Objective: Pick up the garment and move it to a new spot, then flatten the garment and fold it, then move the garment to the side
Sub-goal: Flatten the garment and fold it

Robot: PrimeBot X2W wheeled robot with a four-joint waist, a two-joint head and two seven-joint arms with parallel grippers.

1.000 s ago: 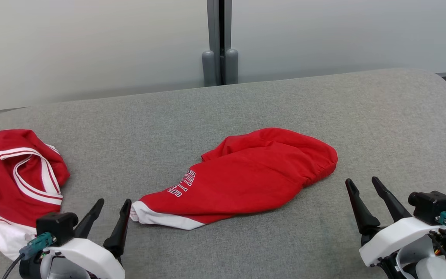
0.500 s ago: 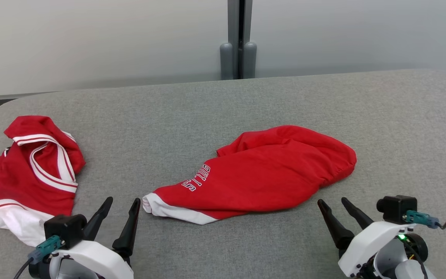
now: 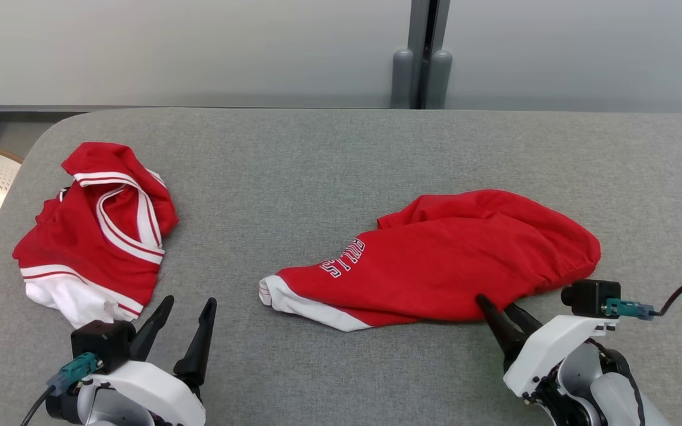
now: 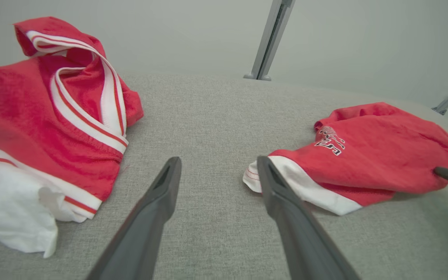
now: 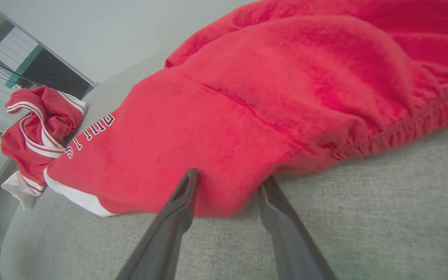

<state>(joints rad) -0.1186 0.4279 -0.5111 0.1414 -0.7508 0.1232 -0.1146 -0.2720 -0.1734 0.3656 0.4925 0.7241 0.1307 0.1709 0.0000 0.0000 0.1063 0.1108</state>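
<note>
Garment [image 3: 453, 260] bunched shapeless, right tool [image 3: 494, 300] straddling edge

Red garment [image 3: 453, 260], white hem, rumpled, lying on grey tabletop [image 3: 317, 148]

left arm [image 3: 140, 387]: low, jaws spread wide | right arm [image 3: 554, 349]: reaching forward, jaws apart, narrower
</note>
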